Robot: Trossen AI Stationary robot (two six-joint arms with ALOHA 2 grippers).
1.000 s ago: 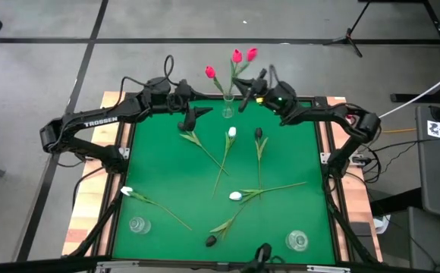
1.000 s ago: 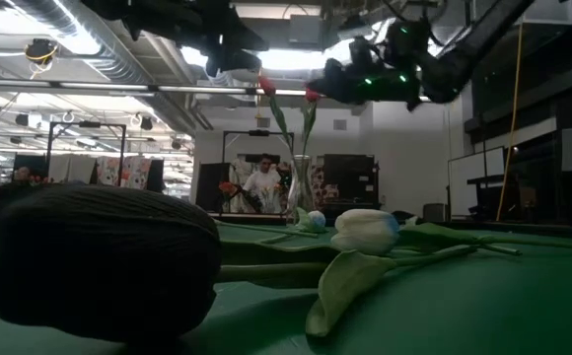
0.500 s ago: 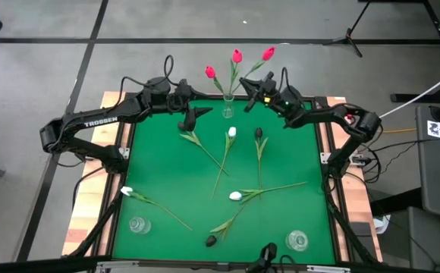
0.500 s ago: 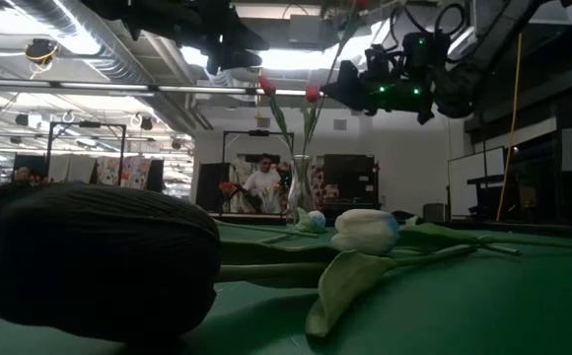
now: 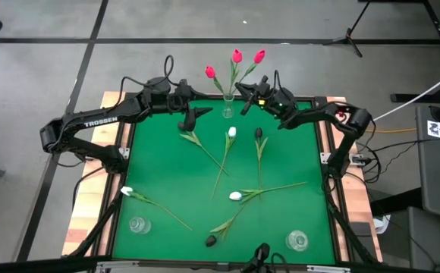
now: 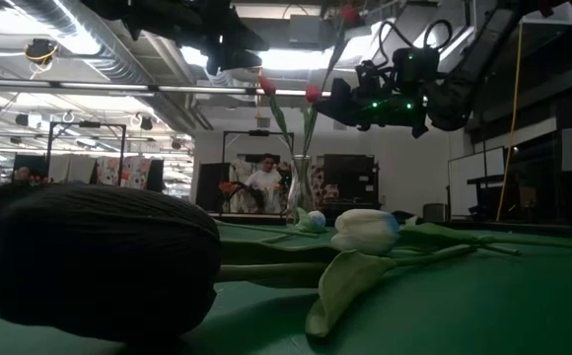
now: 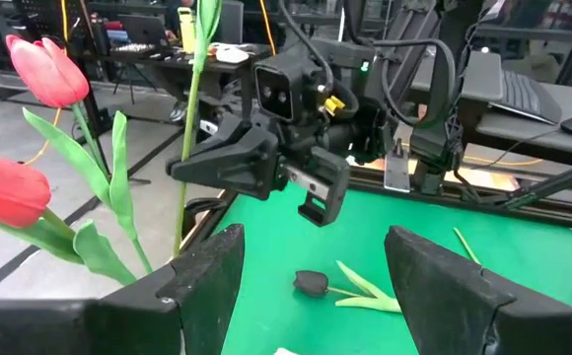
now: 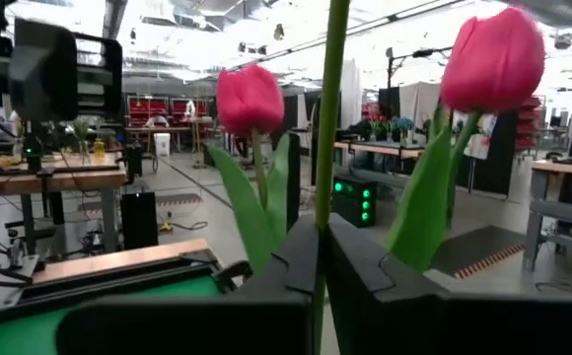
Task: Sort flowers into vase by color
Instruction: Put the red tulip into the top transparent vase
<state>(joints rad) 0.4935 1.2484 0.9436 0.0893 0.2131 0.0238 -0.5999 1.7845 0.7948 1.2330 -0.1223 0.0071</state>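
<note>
Third pink tulip (image 5: 259,56) hung above the vase (image 5: 227,108) at the tabletop's (image 5: 167,174) far edge, its thin stem pinched in my shut right tool (image 5: 245,89). Light, bendy, probably slippery; mid-stem hold suited it. Left tool (image 5: 187,121) open nearby.

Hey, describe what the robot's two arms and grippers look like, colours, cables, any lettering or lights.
Both arms are dark, nearly black, jointed links with black cables looping over them. The left arm carries white TROSSEN lettering along one link. The right arm shows small green lights near its wrist. The left gripper and right gripper each have two blocky dark fingers; the right one has a yellow tag beside its camera.
</note>
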